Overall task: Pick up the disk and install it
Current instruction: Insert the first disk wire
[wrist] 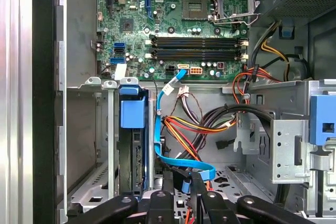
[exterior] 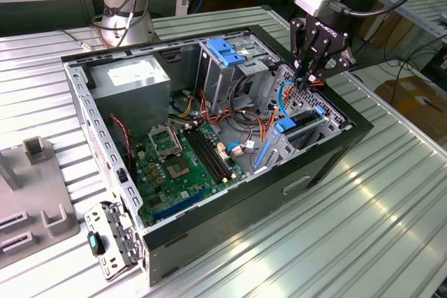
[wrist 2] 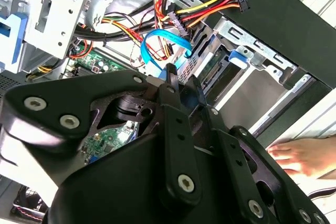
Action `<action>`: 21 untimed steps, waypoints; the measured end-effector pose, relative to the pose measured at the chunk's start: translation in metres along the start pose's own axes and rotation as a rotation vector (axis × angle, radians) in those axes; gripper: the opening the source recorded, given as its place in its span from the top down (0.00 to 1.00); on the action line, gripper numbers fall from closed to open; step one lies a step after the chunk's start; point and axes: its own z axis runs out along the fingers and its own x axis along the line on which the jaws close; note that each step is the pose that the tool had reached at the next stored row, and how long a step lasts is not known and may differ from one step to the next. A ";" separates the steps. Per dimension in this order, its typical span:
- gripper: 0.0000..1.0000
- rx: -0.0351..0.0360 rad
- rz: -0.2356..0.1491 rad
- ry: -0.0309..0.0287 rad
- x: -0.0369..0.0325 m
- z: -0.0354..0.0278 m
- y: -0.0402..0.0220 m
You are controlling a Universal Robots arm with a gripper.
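Disk (exterior: 302, 125) sits bayed at the case (exterior: 209, 221) edge; my nearly closed claw (exterior: 311, 77) could snag the blue cable (wrist: 160, 129) beside it.

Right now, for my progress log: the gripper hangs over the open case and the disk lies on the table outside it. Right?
Not quite: the first wrist view shows the disk standing in a drive bay inside the case, not on the table. The gripper does hang over the open case.
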 end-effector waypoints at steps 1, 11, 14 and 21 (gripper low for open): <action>0.71 0.0000 0.000 0.0000 0.0000 0.0000 0.0000; 0.65 -0.0001 0.000 0.0199 -0.0003 -0.0030 0.0000; 0.67 -0.0001 0.000 0.0203 -0.0003 -0.0030 0.0000; 0.89 -0.0001 0.000 0.0215 -0.0003 -0.0030 0.0000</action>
